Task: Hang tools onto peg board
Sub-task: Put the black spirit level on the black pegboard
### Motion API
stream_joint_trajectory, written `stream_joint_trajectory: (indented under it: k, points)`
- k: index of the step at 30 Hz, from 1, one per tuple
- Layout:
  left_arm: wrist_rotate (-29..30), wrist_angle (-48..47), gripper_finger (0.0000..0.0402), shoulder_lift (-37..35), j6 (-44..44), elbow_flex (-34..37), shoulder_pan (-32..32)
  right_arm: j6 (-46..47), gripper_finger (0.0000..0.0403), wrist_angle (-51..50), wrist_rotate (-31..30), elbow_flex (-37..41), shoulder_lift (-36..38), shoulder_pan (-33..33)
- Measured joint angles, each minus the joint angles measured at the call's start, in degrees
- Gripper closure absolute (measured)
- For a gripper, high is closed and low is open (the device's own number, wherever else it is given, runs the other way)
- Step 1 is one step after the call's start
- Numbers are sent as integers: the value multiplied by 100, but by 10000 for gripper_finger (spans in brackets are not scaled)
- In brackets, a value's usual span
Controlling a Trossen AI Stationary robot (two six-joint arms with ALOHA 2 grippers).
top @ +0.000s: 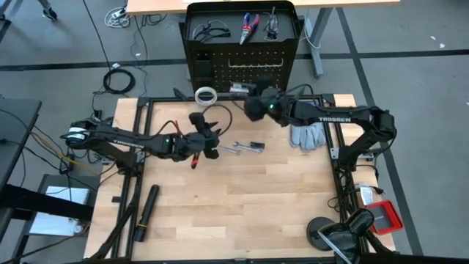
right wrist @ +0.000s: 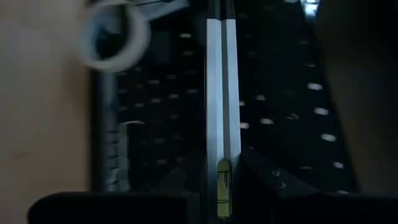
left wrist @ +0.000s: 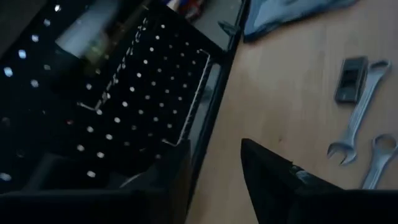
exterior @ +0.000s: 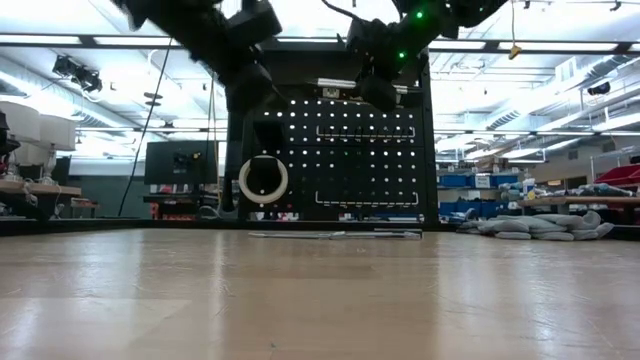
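The black peg board (top: 242, 70) stands upright at the table's far edge. Its top shelf (top: 220, 18) holds black-framed glasses (top: 209, 31) and red-and-blue pliers (top: 249, 26). A white tape ring (top: 207, 95) hangs on the board's left part and also shows in the low view (exterior: 263, 180). My right gripper (top: 249, 95) is raised in front of the board's face and is shut on a slim silver bar (right wrist: 217, 93) with a yellow-green vial. My left gripper (top: 211, 141) is open and empty above the table, left of two silver wrenches (top: 233, 149). My right gripper pinches the silver bar's near end (right wrist: 217, 171) between its two fingers. The bar runs on from the fingers, along them, toward the peg board (right wrist: 280, 112). The bar is lifted clear of the table, close to the board's upper face (exterior: 335, 88).
Grey gloves (top: 308, 136) lie on the table's right part. A small black item (left wrist: 351, 78) lies beside the wrenches (left wrist: 357, 118). A long black cylinder (top: 146, 213) lies near the left front. The middle of the near half of the wooden table (top: 242, 213) is bare.
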State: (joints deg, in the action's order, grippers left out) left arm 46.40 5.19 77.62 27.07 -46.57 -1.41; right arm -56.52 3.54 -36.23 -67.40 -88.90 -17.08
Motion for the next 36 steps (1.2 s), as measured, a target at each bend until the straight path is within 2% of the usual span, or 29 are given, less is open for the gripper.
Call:
stream_joint_trajectory:
  k: [5,12,16,23,27,36]
  points:
    - [-79,1540,255,0,-348,773,-13,-779,332,705,206,0,-2,-375]
    - [-796,3996,255,0,-603,1896,-13,-1212,334,1078,584,0,0,-720]
    - [-836,4782,255,0,-498,2237,-13,-1525,332,1338,683,0,-85,-784]
    - [-964,5000,255,0,-569,2199,-15,-2045,332,1883,766,-2,-759,-1013]
    - [-1029,4997,254,0,-655,2197,-15,-2356,329,2488,457,0,-1121,-1203]
    - [-1072,4914,254,0,-663,2192,-15,-2324,330,2578,469,0,-1169,-1494]
